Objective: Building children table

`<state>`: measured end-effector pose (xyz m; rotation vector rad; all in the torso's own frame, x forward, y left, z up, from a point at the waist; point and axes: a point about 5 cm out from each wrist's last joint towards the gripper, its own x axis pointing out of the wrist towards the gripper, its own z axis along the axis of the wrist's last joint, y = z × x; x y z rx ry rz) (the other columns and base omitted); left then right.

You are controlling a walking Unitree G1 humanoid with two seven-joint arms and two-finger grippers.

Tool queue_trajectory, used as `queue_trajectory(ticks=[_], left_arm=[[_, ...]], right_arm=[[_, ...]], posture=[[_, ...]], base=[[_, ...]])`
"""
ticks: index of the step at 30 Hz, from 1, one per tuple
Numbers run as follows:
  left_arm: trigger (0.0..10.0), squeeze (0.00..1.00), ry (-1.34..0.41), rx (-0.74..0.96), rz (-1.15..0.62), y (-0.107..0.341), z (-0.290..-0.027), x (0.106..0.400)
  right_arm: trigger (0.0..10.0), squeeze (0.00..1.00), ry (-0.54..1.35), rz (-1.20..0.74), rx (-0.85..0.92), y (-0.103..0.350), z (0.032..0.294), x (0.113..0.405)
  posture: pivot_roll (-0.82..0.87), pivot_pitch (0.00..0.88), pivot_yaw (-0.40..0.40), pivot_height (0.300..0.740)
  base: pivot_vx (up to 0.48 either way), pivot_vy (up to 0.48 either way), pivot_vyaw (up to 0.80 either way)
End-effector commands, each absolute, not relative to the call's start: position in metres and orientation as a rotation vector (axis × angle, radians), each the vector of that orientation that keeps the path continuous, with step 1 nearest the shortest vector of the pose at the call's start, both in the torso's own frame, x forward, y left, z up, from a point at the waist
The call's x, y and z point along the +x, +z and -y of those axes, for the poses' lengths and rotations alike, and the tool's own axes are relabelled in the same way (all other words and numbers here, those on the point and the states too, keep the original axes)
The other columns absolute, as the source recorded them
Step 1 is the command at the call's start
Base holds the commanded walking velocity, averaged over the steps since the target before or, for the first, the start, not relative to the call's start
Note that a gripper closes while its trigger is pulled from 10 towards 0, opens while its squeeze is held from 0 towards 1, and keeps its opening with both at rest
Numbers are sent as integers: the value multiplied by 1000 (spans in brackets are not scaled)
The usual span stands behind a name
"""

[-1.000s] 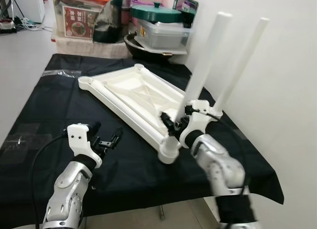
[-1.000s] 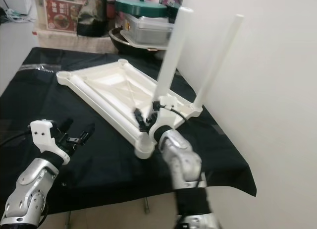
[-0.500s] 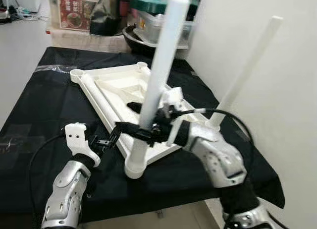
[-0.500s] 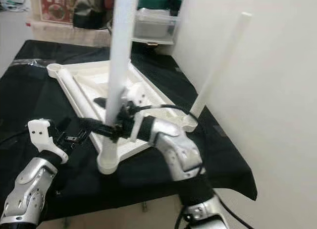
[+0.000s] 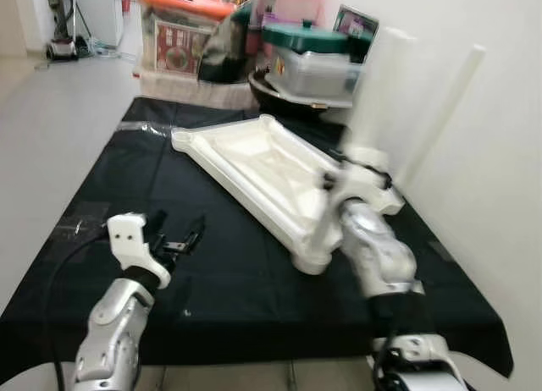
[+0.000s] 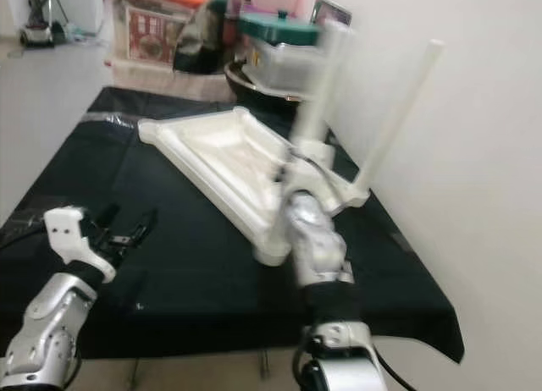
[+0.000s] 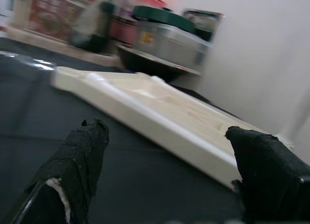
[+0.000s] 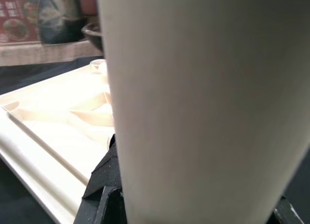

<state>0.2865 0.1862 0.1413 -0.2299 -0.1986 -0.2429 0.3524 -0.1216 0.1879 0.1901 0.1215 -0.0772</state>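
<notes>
A cream plastic child's tabletop [image 5: 271, 167] lies upside down on the black-covered surface [image 5: 102, 196], toward its right side. A white round leg [image 6: 398, 112] stands in the tabletop's far right corner socket beside the wall. A second white leg tube [image 5: 381, 95], motion-blurred, is clenched in the right claw [image 5: 351, 175] near the tabletop's right edge. The left claw [image 5: 174, 240] is held released, fingers [image 7: 80, 161] spread, above the cloth, apart from the tabletop.

Both arms: segmented silver shells. Left hand [image 5: 179, 242]: white angular wrist block, two long black fingers [image 7: 80, 161] with rough texture. Black cable loops along left forearm.
</notes>
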Motion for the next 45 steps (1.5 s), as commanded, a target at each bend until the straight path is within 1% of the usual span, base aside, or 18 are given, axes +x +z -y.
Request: queue_trajectory(ticks=[1, 4, 5, 7, 8, 13, 23, 24, 27, 28, 29, 31, 37, 38, 40, 41, 44, 45], left_arm=[[10000, 0, -288, -243, 190, 141, -174, 289], [10000, 0, -290, -242, 188, 141, -175, 290], [10000, 0, -291, -242, 188, 141, -175, 290], [10000, 0, -291, -241, 188, 141, -175, 290], [10000, 0, -291, -241, 188, 141, -175, 290], [10000, 0, -289, -243, 191, 141, -174, 291], [10000, 0, -283, -247, 196, 141, -174, 291], [10000, 0, -281, -248, 196, 141, -174, 291], [10000, 0, -279, -248, 197, 141, -174, 290], [10000, 0, -279, -248, 197, 141, -174, 290], [10000, 0, -278, -249, 198, 141, -174, 289], [10000, 0, -280, -250, 199, 142, -175, 289], [10000, 0, -284, -251, 199, 142, -174, 290], [10000, 0, -285, -252, 200, 143, -174, 290], [10000, 0, -285, -252, 200, 143, -174, 290], [10000, 0, -285, -253, 199, 143, -175, 290], [10000, 0, -286, -254, 199, 143, -175, 290], [10000, 0, -286, -254, 198, 143, -175, 291]], right_arm=[[10000, 0, 64, -282, 200, 162, 97, 344], [10000, 0, 237, -182, 230, 177, 80, 338], [10000, 1000, 345, -142, 261, 185, 74, 336], [10000, 1000, 450, -109, 285, 194, 69, 335], [10000, 0, 584, -54, 286, 207, 66, 332], [10000, 0, 1070, 109, 171, 234, 65, 315], [10000, 0, 1343, 71, 132, 222, 37, 309], [471, 0, 1282, 44, 132, 217, 31, 316], [0, 0, 1192, 12, 134, 213, 27, 326], [0, 0, 1192, 12, 134, 213, 27, 326], [0, 0, 478, -213, 169, 183, 61, 372], [0, 0, 42, -344, 174, 159, 98, 378], [0, 0, -62, -385, 194, 146, 114, 358], [3882, 0, 72, -377, 227, 149, 99, 350], [3882, 0, 72, -377, 227, 149, 99, 350], [10000, 0, 150, -352, 239, 154, 90, 348], [10000, 0, 264, -296, 266, 163, 80, 344], [10000, 1000, 350, -223, 286, 175, 73, 343]], posture=[[142, 0, -199, 740], [143, 0, -197, 740], [142, 0, -196, 740], [142, 0, -196, 740], [144, 0, -202, 740], [156, 0, -213, 740], [186, 0, -239, 740], [192, 0, -242, 740], [192, 0, -242, 740], [192, 0, -242, 740], [177, 0, -231, 740], [175, 0, -228, 740], [170, 0, -224, 740], [157, 0, -213, 740], [157, 0, -213, 740], [151, 0, -208, 740], [151, 0, -206, 740], [151, 0, -206, 740]], base=[[0, 0, 0], [0, 0, 0], [0, 0, 0], [0, 0, 0], [0, 0, 0], [0, 0, 0], [0, 0, 0], [0, 0, 0], [0, 0, 0], [0, 0, 0], [0, 0, 0], [0, 0, 0], [0, 0, 0], [0, 0, 0], [0, 0, 0], [0, 0, 0], [0, 0, 0], [0, 0, 0]])
